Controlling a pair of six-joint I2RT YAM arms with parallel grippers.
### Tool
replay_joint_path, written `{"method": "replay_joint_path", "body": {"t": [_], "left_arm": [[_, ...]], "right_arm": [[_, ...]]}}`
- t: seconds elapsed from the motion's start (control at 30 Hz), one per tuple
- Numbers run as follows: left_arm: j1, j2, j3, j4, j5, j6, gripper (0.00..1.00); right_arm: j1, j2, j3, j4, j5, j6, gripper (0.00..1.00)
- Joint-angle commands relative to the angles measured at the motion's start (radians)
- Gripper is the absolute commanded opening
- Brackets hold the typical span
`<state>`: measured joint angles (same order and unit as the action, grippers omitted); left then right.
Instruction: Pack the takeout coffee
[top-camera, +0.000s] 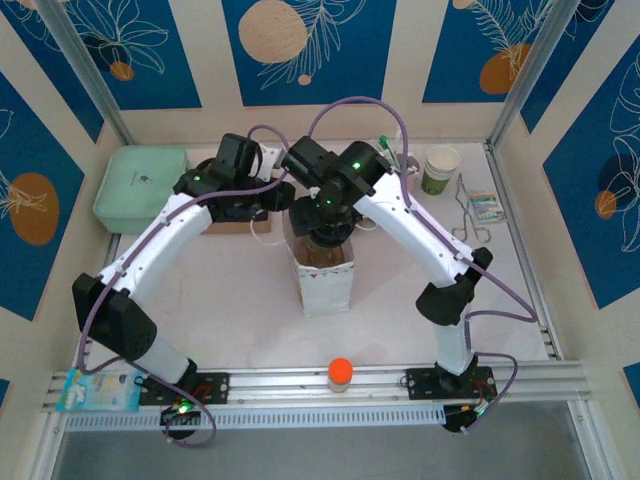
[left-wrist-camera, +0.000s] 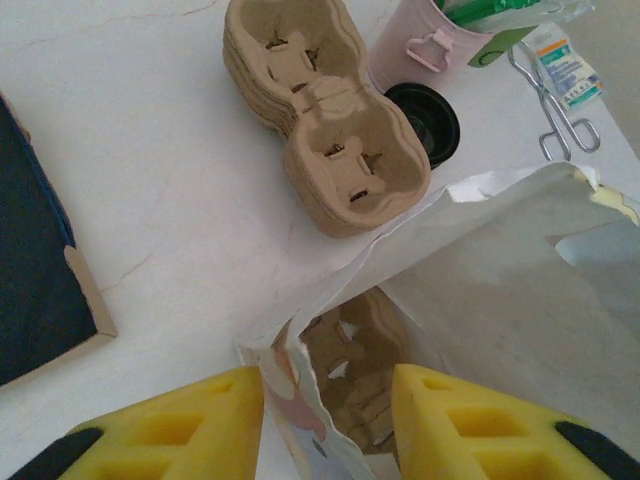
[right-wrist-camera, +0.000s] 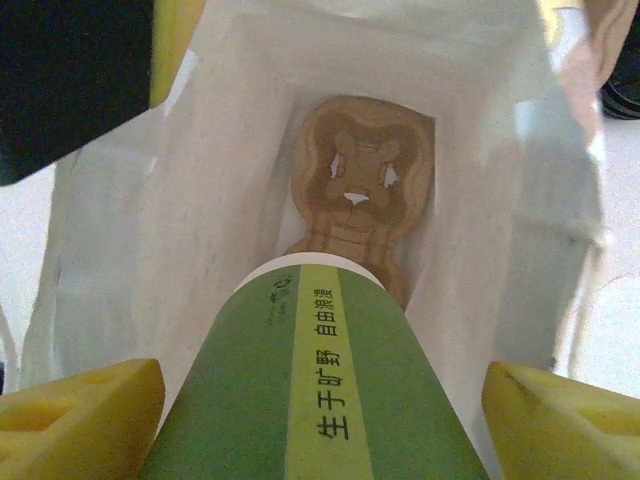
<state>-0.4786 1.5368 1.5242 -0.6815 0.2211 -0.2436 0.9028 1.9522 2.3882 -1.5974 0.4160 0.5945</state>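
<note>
Not yet packed: green paper cup (right-wrist-camera: 320, 330) clasped in right pincer (right-wrist-camera: 325, 405) at mouth of open white paper bag (right-wrist-camera: 225, 150), above brown pulp carrier (right-wrist-camera: 365, 180) on bag floor; left pincer (left-wrist-camera: 325, 400) parted astride bag rim; lowering and release judged outstanding.

The left arm (top-camera: 160, 235) and the right arm (top-camera: 420, 230) are showing white links and black joints, with small green lights glowing. Purple cables (top-camera: 350, 102) are running along them. The fingers (left-wrist-camera: 170, 430) are looking yellow and blocky.

Carrier (right-wrist-camera: 362, 180) lies in bag (right-wrist-camera: 230, 150), cup (right-wrist-camera: 320, 390) above it.
</note>
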Motion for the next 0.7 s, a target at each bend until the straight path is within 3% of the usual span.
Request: {"method": "replay_joint_path", "body": {"t": [0.0,0.67], "left_arm": [[0.009,-0.058,-0.040,0.015,0.030,-0.028,0.37],[0.009,-0.165,-0.117,0.016,0.025,-0.064,0.32]], "right_arm": [[0.015,0.014,0.036,-0.038,-0.004,0.005,0.51],[0.051,0.060,0.032,-0.142,0.109,0.023,0.51]]}}
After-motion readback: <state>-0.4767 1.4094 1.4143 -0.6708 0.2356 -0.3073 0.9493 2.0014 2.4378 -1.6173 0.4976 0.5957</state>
